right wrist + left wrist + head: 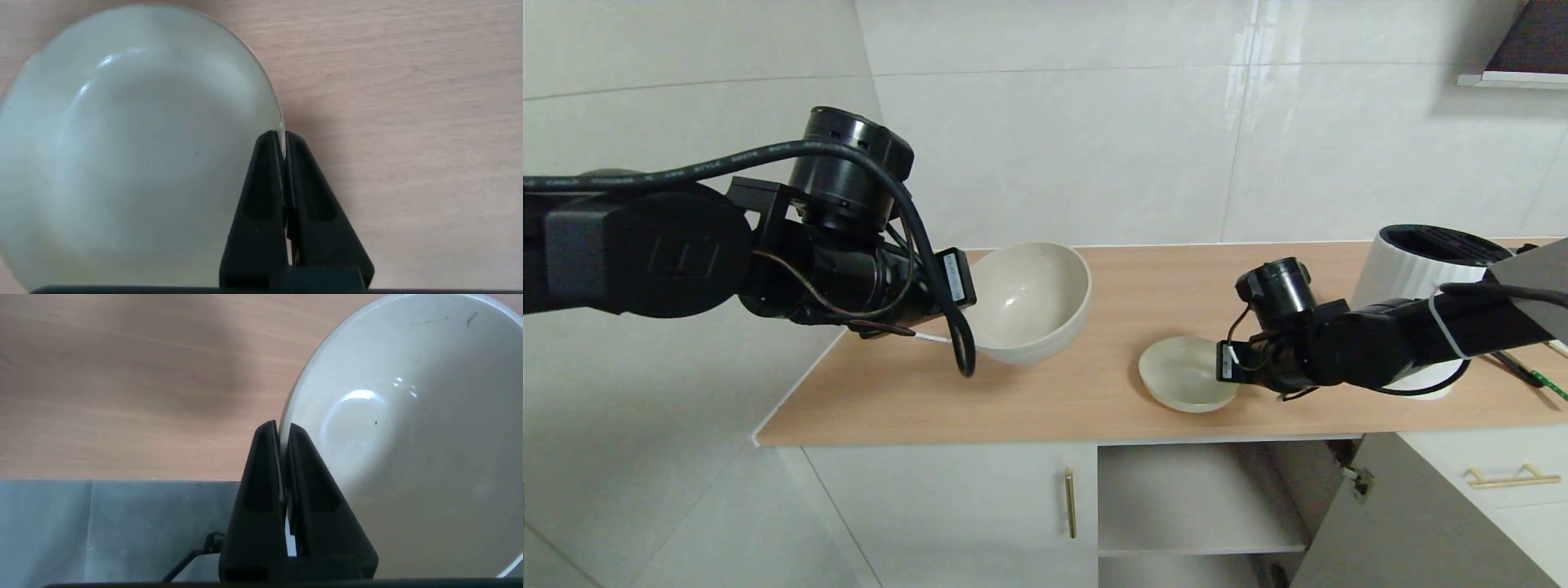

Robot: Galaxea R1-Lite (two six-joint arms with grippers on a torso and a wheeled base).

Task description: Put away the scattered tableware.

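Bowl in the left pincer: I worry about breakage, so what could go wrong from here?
The left pincer clamps the tilted bowl by its thin rim alone, so it might slip and hit the counter. The right pincer likewise holds the dish by its rim; lifting could tip it.

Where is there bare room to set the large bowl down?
Bare: left-end countertop under the large bowl, the strip between it and the small bowl, and the cabinet shelf. Crowded: the right end, around the right gripper and white container.
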